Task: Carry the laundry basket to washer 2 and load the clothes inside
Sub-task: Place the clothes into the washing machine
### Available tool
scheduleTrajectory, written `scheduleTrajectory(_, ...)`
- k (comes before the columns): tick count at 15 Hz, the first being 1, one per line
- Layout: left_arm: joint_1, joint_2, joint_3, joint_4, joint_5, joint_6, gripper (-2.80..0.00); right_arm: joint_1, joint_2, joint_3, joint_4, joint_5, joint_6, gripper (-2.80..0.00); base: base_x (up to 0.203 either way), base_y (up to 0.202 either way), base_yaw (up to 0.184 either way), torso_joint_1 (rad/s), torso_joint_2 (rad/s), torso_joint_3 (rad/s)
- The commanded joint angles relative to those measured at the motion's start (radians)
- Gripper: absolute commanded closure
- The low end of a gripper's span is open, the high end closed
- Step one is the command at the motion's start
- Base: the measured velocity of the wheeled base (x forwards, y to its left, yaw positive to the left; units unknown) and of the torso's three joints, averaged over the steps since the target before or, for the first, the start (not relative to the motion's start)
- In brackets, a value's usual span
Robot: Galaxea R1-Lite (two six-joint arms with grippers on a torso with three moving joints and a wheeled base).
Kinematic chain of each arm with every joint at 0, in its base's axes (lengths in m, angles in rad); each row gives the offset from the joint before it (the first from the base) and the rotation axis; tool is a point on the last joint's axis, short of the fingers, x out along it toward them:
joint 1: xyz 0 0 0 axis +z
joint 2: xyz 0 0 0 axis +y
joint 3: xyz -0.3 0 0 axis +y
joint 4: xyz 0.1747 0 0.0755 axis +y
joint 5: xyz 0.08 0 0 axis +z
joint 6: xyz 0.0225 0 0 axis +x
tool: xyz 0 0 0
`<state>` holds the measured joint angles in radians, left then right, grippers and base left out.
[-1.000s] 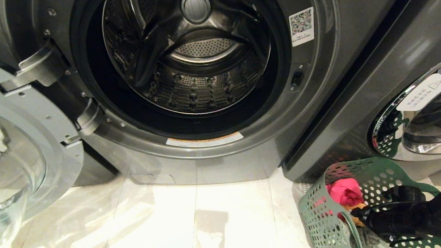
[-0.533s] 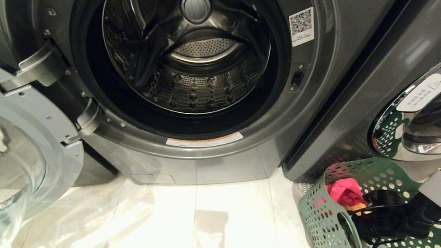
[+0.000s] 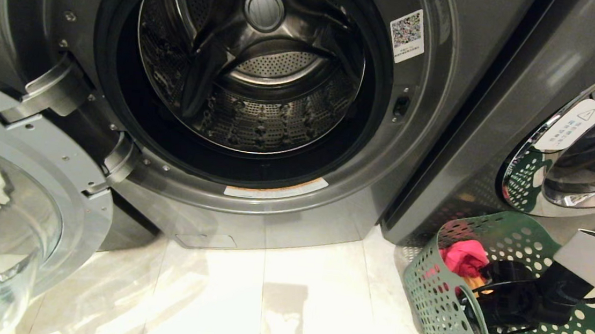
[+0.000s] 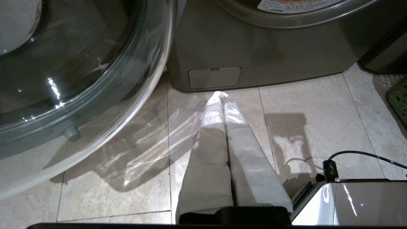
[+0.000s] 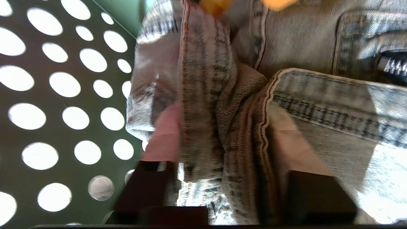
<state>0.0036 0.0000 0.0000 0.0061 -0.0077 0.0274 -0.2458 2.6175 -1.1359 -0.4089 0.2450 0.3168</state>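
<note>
The dark green perforated laundry basket (image 3: pixel 436 308) stands on the floor at the lower right, holding a pink garment (image 3: pixel 463 257), something orange and a pale denim garment (image 5: pixel 318 95). My right gripper (image 3: pixel 479 306) reaches down inside it. In the right wrist view its two fingers (image 5: pixel 165 133) stand on both sides of a bunched fold of the denim, right gripper (image 5: pixel 222 111) still closing on it. A dark grey front-load washer (image 3: pixel 431 119) faces me with its door swung open and its drum (image 3: pixel 259 110) empty; its numeral is out of view. My left gripper (image 4: pixel 222 95) is shut, parked low over the floor tiles.
The open glass door (image 3: pixel 3 206) fills the lower left, close to the left gripper. A second grey washer (image 3: pixel 573 159) with its door closed stands right behind the basket. Pale floor tiles (image 3: pixel 291 295) lie between the door and the basket.
The right arm has sunk deeper into the basket and shifted slightly left. Its jaws, wide open before, are closing on the denim. The left arm has not moved.
</note>
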Motion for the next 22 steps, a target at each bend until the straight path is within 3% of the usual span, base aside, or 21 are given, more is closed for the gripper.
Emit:
scheduleTrajectory(1,0.001,0.002,0.0,0.0,0.0,0.0,0.0,0.005,-0.021,0.04,0.0,-0.002,-0.003,0.0,0.0,0.0,0.0,0.0,0.0,0.0)
scheduleTrajectory(6,0.001,0.002,0.0,0.0,0.0,0.0,0.0,-0.012,-0.201,0.228,0.002,-0.012,-0.031,0.0,0.0,0.0,0.0,0.0,0.0,0.0)
scheduleTrajectory(11,0.0,0.002,0.0,0.0,0.0,0.0,0.0,-0.073,-0.502,0.372,0.006,-0.074,-0.06,0.0,0.0,0.0,0.0,0.0,0.0,0.0)
scheduleTrajectory(19,0.001,0.002,0.0,0.0,0.0,0.0,0.0,-0.119,-1.204,0.642,0.038,-0.097,-0.27,0.0,0.0,0.0,0.0,0.0,0.0,0.0)
scheduleTrajectory(22,0.0,0.002,0.0,0.0,0.0,0.0,0.0,-0.062,-1.479,0.647,0.039,-0.092,-0.357,0.0,0.0,0.0,0.0,0.0,0.0,0.0)
